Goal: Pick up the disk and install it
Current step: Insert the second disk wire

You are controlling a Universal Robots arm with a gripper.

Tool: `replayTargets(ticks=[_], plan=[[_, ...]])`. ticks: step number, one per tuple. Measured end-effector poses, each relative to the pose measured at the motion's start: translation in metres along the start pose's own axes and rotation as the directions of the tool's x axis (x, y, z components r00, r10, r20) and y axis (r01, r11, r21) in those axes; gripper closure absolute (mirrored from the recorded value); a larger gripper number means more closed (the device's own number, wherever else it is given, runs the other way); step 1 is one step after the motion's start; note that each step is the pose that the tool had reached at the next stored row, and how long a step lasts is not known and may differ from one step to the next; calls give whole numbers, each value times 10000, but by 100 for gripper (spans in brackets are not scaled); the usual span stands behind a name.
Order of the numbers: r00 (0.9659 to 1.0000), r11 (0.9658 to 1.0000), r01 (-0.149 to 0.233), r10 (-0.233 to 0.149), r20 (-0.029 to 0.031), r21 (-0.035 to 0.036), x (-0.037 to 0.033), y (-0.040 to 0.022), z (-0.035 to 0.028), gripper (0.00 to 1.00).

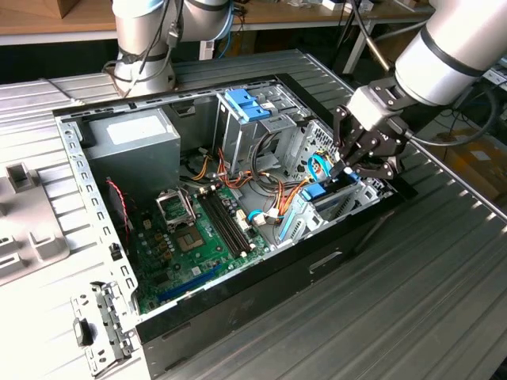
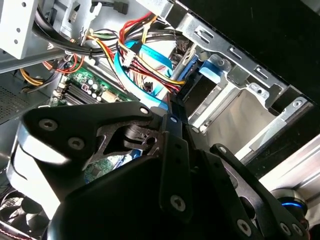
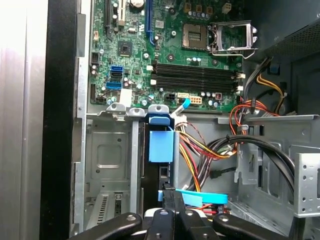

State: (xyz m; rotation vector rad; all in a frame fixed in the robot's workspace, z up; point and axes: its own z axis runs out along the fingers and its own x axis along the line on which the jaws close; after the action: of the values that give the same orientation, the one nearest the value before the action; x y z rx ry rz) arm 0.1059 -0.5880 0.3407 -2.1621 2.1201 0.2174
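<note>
While lowered into the open black computer case (image 1: 238, 301) on the ribbed grey metal desk (image 1: 412, 301), black claw (image 1: 346, 164) clenched on the flat grey disk in its light-blue plastic carrier (image 3: 161, 145). Standing on edge in the grey metal drive bay (image 3: 107, 160), beside orange and yellow cables (image 3: 197, 150), near the green motherboard (image 1: 198, 237).

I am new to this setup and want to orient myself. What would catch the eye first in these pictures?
The open computer case lies flat on the metal table, its green motherboard exposed. The black gripper reaches into the drive bay at the exterior view's right, at the disk with its blue carrier standing in the bay. Orange, red and yellow cables bunch beside it.
</note>
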Motion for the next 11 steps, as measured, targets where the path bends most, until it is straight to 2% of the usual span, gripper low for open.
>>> replayTargets(ticks=[2, 4, 5, 9, 11], plan=[[10000, 10000, 2, -2, 28, 4, -7, -1, -36, 89], [10000, 10000, 3, -3, 2, 0, -16, -14, -87, 89], [10000, 10000, 1, -1, 4, -1, -16, -27, -89, 89], [10000, 10000, -5, 5, 10, -35, -15, -148, -99, 89], [10000, 10000, -6, 7, 10, -39, -19, -195, -124, 89]])
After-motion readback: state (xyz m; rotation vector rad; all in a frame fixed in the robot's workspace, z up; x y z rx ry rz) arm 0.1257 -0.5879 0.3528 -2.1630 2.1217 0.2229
